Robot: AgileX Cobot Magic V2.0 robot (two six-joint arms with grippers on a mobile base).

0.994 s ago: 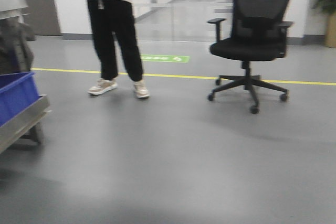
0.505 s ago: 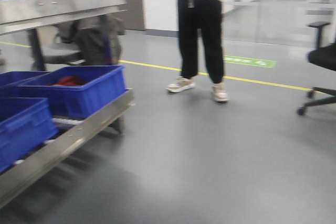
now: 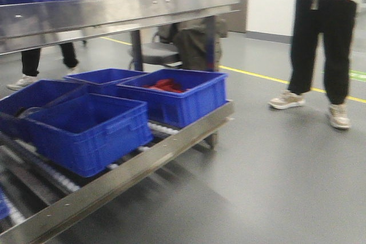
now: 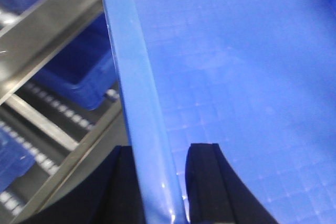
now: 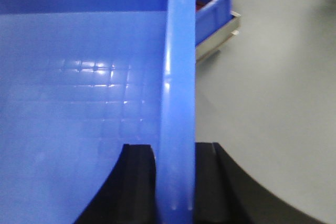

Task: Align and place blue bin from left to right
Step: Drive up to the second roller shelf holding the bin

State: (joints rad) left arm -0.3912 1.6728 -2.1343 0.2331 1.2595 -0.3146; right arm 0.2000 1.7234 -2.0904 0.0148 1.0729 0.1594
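your left gripper (image 4: 159, 156) is clamped over one side rim of the bin (image 4: 247, 72), one black finger (image 4: 122, 187) outside the wall and one inside. your right gripper (image 5: 176, 156) grips the opposite rim the same way. the bin hangs in the air between both arms, empty as far as the wrist views show, its grid-patterned base bare. in the front view its underside runs along the top edge, above a steel rack (image 3: 114, 12). the rack's lower roller shelf holds darker bins (image 3: 86, 135), one with something red (image 3: 166, 86) inside. a person (image 3: 320, 44) stands on the grey floor (image 3: 274, 187) to the right. judging from this, the lift is done and the bin is in transit. left to do: reach the spot, square the bin up, set it down, let go.
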